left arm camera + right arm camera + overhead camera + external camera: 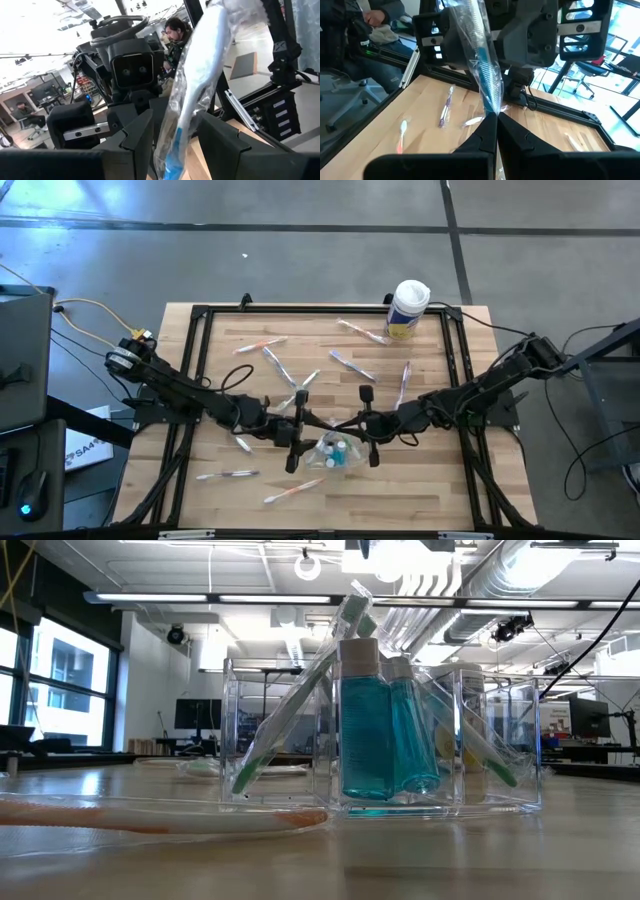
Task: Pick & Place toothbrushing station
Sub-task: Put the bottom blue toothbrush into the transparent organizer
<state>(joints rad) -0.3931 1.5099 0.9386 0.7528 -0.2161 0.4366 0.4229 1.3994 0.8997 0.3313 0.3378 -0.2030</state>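
- Clear plastic forms the toothbrushing station point(385, 730), a small compartmented holder standing upright on the wooden table point(440, 480); in the high view it sits point(333, 450) near the front middle, between the two grippers.
- In the low view the holder contains two teal bottles point(385, 725) with pale caps, side by side, and green-handled toothbrushes leaning in the compartments on either side.
- The left gripper point(296, 435) hangs high above the holder; in its wrist view a wrapped toothbrush point(197, 85) with a blue handle stands up between the spread fingers point(135, 140), and I cannot tell whether they touch it.
- The right gripper point(370, 430) is high above the holder too; its wrist view shows the fingertips point(482, 137) pressed together on the end of the same wrapped blue toothbrush point(482, 65), held upright.
- Loose wrapped toothbrushes point(270, 345) lie scattered over the table, one orange one point(150, 815) flat in the low view's foreground.
- A white canister point(408, 308) with a yellow label stands at the far edge.
- A person point(177, 32) is in the room behind.
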